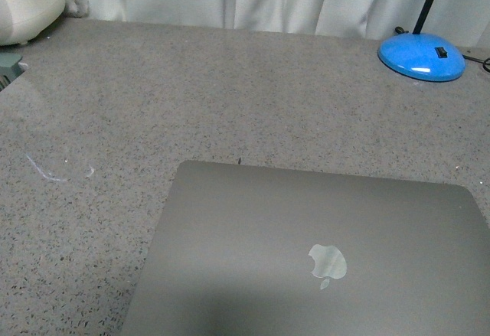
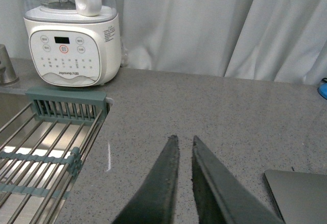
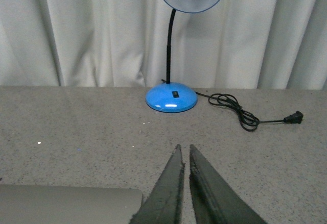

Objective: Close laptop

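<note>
The laptop [image 1: 321, 256] lies closed and flat on the speckled grey bench [image 1: 191, 99], lid up with its apple logo [image 1: 328, 265] showing, at about 5 o'clock in the front view. A blue lamp base [image 1: 421, 57] sits at 2 o'clock, well apart from it. The left end effector [image 2: 184, 145] hangs above bare bench, fingers nearly pressed together and gripping nothing; the right end effector [image 3: 184, 151] is likewise narrowed and empty, near the laptop's corner.

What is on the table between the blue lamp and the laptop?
Nothing: the front view shows only bare speckled countertop between the lamp base and the closed laptop.
</note>
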Available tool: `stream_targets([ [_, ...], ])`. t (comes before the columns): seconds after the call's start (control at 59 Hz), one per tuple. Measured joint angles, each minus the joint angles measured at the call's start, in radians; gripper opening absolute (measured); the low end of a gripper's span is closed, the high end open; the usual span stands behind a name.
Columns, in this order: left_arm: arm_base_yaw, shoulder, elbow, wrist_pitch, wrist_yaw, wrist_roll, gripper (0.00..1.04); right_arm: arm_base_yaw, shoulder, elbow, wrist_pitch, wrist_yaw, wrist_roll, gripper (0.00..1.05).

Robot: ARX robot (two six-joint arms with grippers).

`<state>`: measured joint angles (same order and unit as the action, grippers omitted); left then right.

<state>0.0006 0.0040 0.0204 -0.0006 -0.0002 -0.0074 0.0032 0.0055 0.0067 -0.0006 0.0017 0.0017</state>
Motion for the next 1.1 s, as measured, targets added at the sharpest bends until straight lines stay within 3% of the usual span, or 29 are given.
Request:
stream_targets([
  [0.525,0.0,0.0,0.0,0.0,0.0,0.0,1.0,-0.001,0.0,0.0,0.0,0.0,0.0,0.94],
  [0.542,0.0,0.0,0.0,0.0,0.0,0.002,1.0,-0.001,0.0,0.0,0.0,0.0,0.002,0.98],
  [1.102,0.0,0.0,0.0,0.0,0.0,0.002,0.98,-0.001,0.0,0.0,0.0,0.0,0.0,0.96],
])
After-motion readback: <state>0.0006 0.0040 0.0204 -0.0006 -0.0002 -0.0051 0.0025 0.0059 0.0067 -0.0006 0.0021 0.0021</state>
